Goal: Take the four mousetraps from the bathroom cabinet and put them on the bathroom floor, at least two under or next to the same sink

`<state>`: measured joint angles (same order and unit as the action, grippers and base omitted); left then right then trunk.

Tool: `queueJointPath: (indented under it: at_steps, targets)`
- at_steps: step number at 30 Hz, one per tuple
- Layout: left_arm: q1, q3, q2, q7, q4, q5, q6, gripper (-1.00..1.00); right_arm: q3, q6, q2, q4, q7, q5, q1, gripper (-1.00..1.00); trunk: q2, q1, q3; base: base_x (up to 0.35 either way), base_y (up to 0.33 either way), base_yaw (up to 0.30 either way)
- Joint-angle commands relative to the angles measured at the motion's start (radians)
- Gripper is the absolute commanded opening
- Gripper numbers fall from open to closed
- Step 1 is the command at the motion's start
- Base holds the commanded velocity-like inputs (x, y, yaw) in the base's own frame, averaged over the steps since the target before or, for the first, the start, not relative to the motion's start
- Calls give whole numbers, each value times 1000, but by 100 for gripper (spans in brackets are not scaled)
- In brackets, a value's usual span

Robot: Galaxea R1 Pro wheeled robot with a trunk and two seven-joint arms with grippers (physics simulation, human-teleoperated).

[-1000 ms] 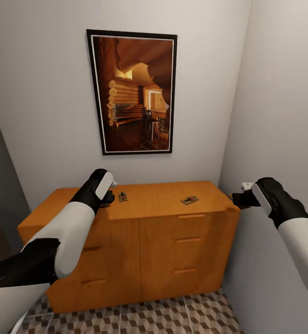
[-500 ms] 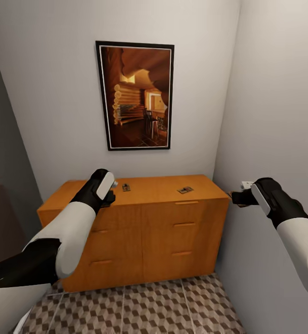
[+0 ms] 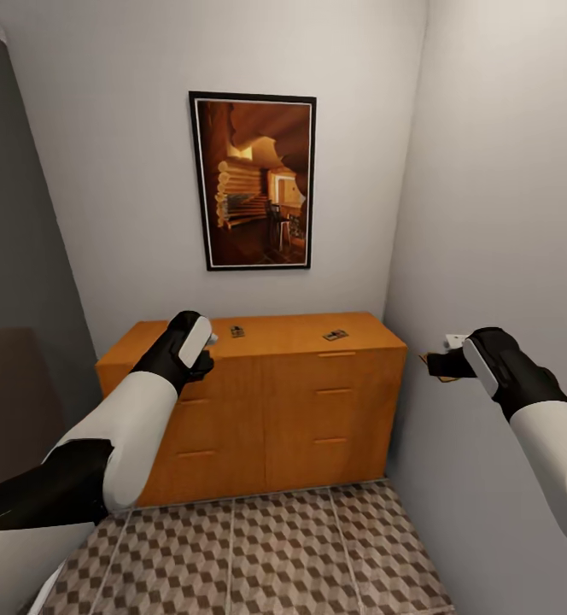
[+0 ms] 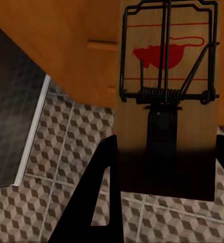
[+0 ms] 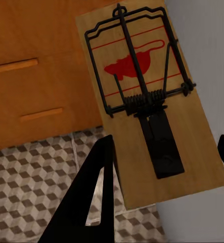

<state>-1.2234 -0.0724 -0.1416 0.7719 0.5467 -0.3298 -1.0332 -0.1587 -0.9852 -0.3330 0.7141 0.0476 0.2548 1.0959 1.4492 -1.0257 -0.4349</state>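
Each tool is clamped on a mousetrap: the left tool (image 4: pixel 162 167) grips one mousetrap (image 4: pixel 167 96) by its near end, long axis running out past the fingers, and the right tool (image 5: pixel 165 162) grips another mousetrap (image 5: pixel 147 101) the same way. Both carried traps hang above the bathroom floor (image 3: pixel 258 555), so setting them down means lowering them. Two more traps (image 3: pixel 237 331) (image 3: pixel 336 335), pale wooden slabs with dark wire, lie on the cabinet (image 3: pixel 301 410), well ahead of both tools.
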Motion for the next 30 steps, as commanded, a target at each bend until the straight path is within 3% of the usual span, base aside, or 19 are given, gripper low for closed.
queueJointPath:
  at_steps: [1,9,14,19,23,24,26,30]
  targets:
    - [-1,-4,-1,10,1,-10,-1,-100,-5,-3,-1,0,5,-1,1,-100,1,1,-1,-347,0,0]
    - [-1,-4,0,10,-33,-12,1,-100,-7,17,0,-79,5,-4,1,-100,1,1,-1,-347,0,0]
    - [-1,-4,0,9,-74,-12,2,-100,-7,88,4,-164,5,-5,1,-100,1,1,-1,-347,0,0]
    - [-1,-4,0,3,-178,-13,20,-100,-8,184,50,-286,4,-10,1,-100,1,1,-1,-347,0,0]
    - [-1,-4,2,0,-285,-16,119,-100,-8,249,84,-368,3,-31,1,-100,1,1,-1,-347,0,0]
    - [-1,-4,4,-3,-367,-16,189,-100,-8,286,99,-417,3,-48,1,-100,1,1,-1,-347,0,0]
    - [-1,-5,6,-8,-447,-17,248,-100,-8,326,113,-472,4,-58,1,-100,1,1,-1,-347,0,0]
    - [12,-5,15,-38,-518,-14,346,-100,-8,426,131,-603,12,-67,1,-100,1,1,-1,-347,0,0]
